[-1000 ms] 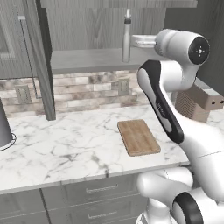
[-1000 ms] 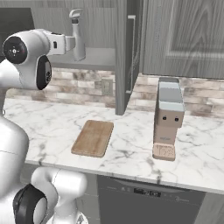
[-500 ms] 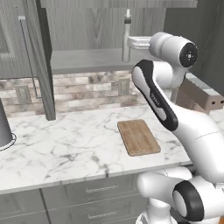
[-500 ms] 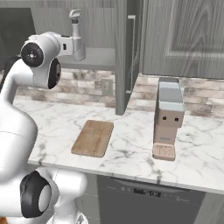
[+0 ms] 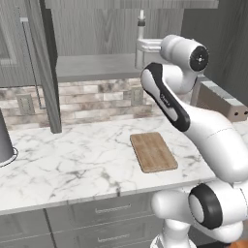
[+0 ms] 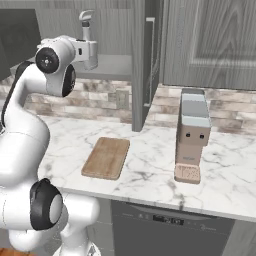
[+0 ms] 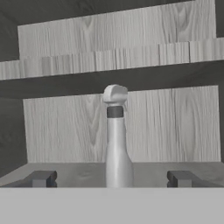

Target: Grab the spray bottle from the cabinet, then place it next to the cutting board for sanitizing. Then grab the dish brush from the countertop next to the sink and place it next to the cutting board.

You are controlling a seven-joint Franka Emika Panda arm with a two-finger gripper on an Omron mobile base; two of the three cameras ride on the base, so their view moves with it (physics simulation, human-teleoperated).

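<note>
Hand view: spray bottle [image 7: 116,144] centred between your jaws, which stand wide apart and grip nothing yet
Compared with a second ago, your arm has swung its wrist in toward the open cabinet [image 5: 97,68], so the gripper [image 6: 89,52] now sits level with the shelf, right at the bottle, which stands upright near the shelf's front edge. That puts you at the end of the approach, judging by the alignment: ease forward until the neck sits between the fingertips [image 7: 43,178], then close. The cutting board [image 5: 152,151] lies flat on the tabletop [image 5: 77,160] below, with bare marble beside it for the drop
</note>
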